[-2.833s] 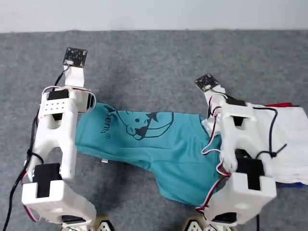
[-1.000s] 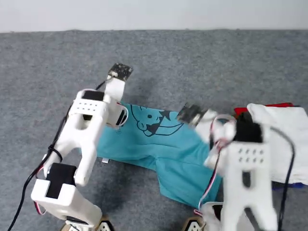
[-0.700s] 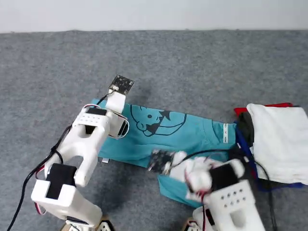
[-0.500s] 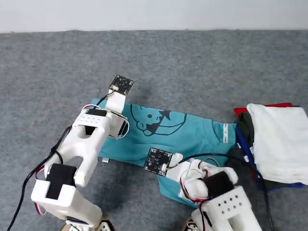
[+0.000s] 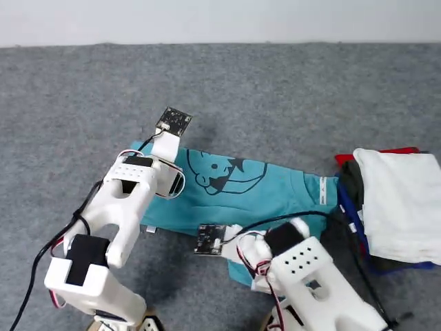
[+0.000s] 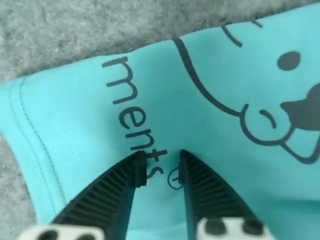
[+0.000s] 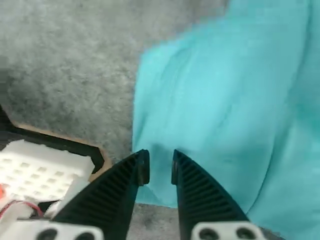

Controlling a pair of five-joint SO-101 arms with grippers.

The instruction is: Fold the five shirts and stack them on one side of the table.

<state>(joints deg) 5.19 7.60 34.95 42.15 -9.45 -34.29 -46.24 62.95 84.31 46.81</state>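
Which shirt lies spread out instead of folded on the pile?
The teal printed shirt, loose mid-table; the others sit stacked, a white folded shirt on top.

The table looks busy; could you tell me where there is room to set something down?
Free: the far strip of table between the teal shirt and the wall, and the far left corner. Crowded: the shirt stack at right, left arm and right arm in front.

grey table point(image 5: 275, 89) bears 1 teal shirt point(image 5: 275, 196), 1 folded stack point(image 5: 400, 200), perhaps 4.

Grey felt-like tabletop point(image 5: 275, 89), white wall strip point(image 5: 220, 21) at far edge, tan board point(image 5: 150, 324) at nr edge
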